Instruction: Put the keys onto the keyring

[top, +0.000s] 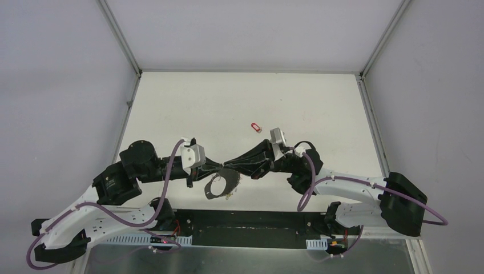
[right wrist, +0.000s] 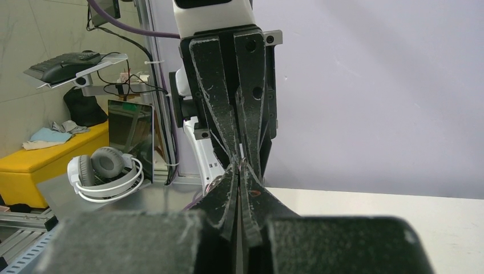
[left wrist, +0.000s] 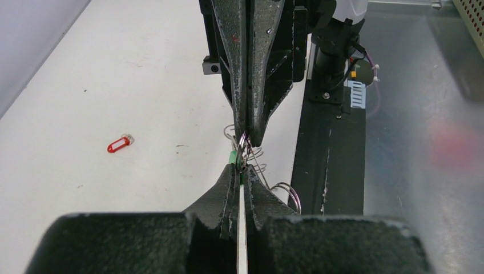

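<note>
White table (top: 228,103) | keyring (top: 222,179) hangs under touching tips | left tool (left wrist: 242,171), right tool (left wrist: 246,136) clenched on it

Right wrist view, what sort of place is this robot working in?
Likely a robotics lab or workshop: a white table boxed in by pale panels, with white-and-grey over-ear headphones lying beside a dark flat screen just outside it.

My arms (top: 85,220) are white shells joined by bulky black motor housings (top: 137,157). A purple cable (top: 165,182) loops along each one. Each wrist carries a small white camera block (top: 192,153). My fingers (left wrist: 231,45) are long black tapering wedges, scuffed with pale scratches, with small screws near their roots.
</note>
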Controlling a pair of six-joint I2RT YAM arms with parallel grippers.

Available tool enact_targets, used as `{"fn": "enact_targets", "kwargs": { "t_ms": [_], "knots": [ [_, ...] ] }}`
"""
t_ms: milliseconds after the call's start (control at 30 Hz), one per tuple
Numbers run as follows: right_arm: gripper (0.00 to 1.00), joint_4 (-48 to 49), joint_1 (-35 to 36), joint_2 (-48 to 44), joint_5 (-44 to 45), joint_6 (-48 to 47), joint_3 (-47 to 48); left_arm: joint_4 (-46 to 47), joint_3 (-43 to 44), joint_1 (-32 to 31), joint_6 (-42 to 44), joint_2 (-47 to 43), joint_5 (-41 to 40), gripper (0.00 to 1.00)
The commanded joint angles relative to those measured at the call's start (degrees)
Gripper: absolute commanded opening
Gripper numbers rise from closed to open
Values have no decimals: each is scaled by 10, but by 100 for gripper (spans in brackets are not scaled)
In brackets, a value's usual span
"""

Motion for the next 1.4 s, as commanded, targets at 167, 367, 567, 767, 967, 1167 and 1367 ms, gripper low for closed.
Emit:
{"fn": "enact_targets", "kwargs": {
  "t_ms": [167, 367, 567, 767, 967, 1167, 1367],
  "knots": [
    [0, 42, 1, -15, 36, -8, -5, 30, 8, -4, -22, 35, 60, 0],
    [0, 41, 1, -16, 34, -8, -6, 32, 4, -4, -24, 32, 56, 5],
    [0, 34, 1, -23, 38, -10, -13, 31, -7, -4, -28, -5, 0, 36],
    [0, -21, 1, -54, 46, -35, -24, 7, -8, -4, -23, -39, -50, 72],
    [0, -113, 2, -100, 54, -73, -30, -12, -6, -4, -28, -49, -70, 99],
    [0, -169, 1, -134, 76, -90, -41, -17, -13, -4, -43, -44, -91, 99],
    [0, -287, 1, -172, 112, -112, -40, -22, -19, -5, -119, -31, -145, 99]
  ]
}}
